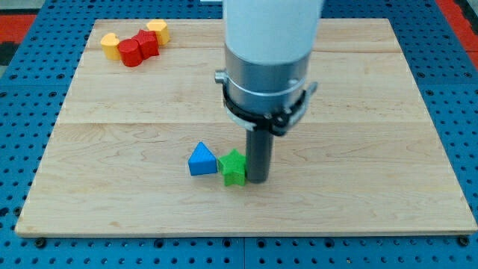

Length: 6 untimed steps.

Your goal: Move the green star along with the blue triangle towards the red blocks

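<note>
The green star (234, 167) lies on the wooden board (358, 149) below its middle. The blue triangle (201, 160) touches the star's left side. My tip (258, 178) stands on the board right against the star's right side. Two red blocks sit at the view's top left: a red cylinder (131, 52) and a red block (148, 44) next to it. The arm's white and grey body (269, 60) hangs over the board's middle and hides part of it.
A yellow block (110, 45) touches the red cylinder's left side. Another yellow block (157, 31) sits at the red pair's upper right. A blue pegboard (22, 149) surrounds the board.
</note>
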### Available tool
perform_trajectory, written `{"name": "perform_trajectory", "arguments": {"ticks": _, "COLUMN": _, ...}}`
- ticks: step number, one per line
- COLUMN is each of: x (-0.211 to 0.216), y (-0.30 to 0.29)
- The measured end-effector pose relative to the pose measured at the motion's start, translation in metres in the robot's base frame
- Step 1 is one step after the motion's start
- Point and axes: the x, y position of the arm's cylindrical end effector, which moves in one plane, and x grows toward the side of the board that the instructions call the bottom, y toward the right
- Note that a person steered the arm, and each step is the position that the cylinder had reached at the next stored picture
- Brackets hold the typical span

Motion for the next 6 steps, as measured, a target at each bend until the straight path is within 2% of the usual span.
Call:
{"name": "perform_trajectory", "arguments": {"ticks": 2, "x": -0.050, "y": -0.038}}
{"name": "perform_trajectory", "arguments": {"ticks": 3, "x": -0.058, "y": -0.049}}
{"name": "perform_trajectory", "arguments": {"ticks": 4, "x": -0.049, "y": -0.004}}
{"name": "perform_trajectory", "arguments": {"ticks": 5, "x": -0.006, "y": 0.010}}
{"name": "perform_trajectory", "arguments": {"ticks": 6, "x": 0.013, "y": -0.019}}
